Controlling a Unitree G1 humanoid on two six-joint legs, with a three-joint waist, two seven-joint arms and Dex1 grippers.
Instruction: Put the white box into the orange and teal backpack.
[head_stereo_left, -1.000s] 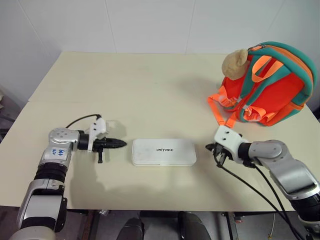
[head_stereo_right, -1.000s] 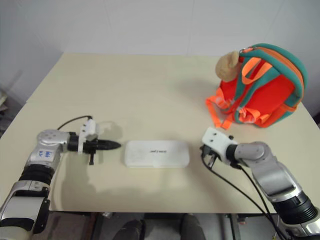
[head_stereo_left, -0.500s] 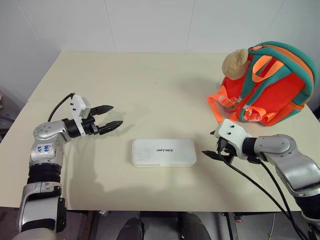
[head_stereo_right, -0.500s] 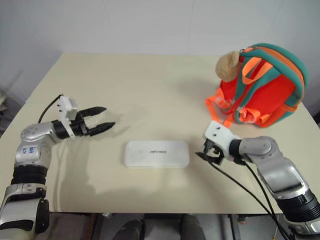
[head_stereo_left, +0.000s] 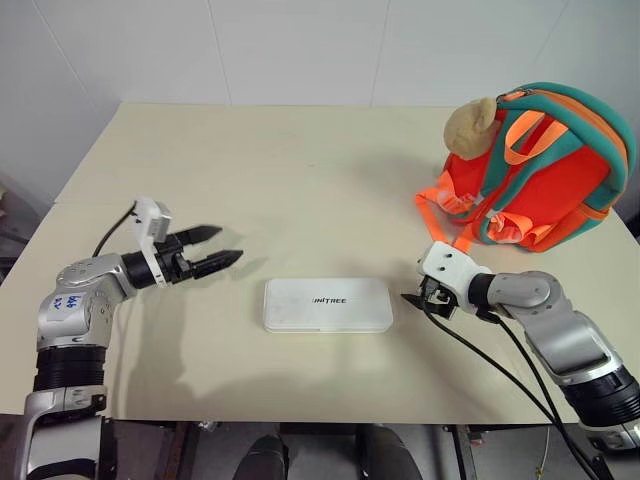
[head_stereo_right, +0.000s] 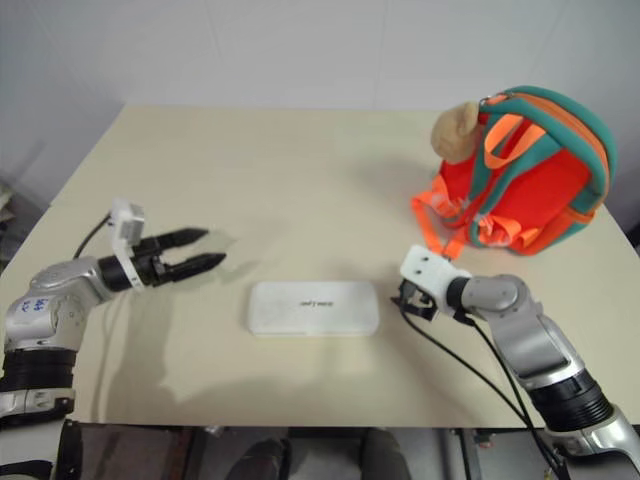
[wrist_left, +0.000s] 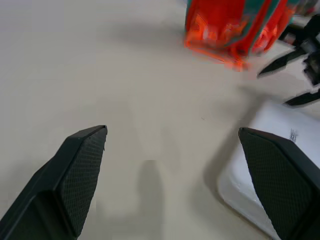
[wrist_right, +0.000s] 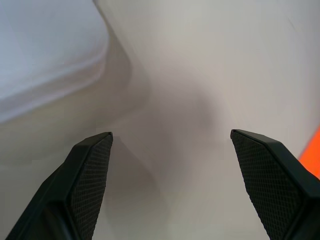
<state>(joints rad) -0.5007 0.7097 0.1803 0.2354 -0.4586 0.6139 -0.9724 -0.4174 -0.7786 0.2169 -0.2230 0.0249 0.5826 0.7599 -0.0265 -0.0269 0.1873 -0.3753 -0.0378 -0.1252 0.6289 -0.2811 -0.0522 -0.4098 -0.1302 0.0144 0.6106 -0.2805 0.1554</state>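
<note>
The white box (head_stereo_left: 328, 304) lies flat near the table's front middle, with dark lettering on its lid. At the back right stands the orange and teal backpack (head_stereo_left: 540, 180), upright, a tan plush head (head_stereo_left: 470, 124) at its top. My left gripper (head_stereo_left: 225, 245) hovers open a short way left of the box, pointing toward it. My right gripper (head_stereo_left: 412, 297) sits open just off the box's right end, close to the tabletop. From the left wrist I see the box's corner (wrist_left: 280, 165) and the backpack (wrist_left: 230, 25) beyond my open gripper (wrist_left: 172, 131). The right wrist view has the box (wrist_right: 45, 55) just ahead of my open gripper (wrist_right: 170, 134).
The beige table (head_stereo_left: 300, 170) stands against a white wall, with bare surface between the box and the backpack. Orange straps (head_stereo_left: 440, 215) trail from the backpack toward my right gripper. A black cable (head_stereo_left: 500, 365) hangs off my right arm over the front edge.
Both grippers went from shut to open. My left hand drew back from the box's left end, lifted a little and rolled. My right hand stayed by the box's right end.
</note>
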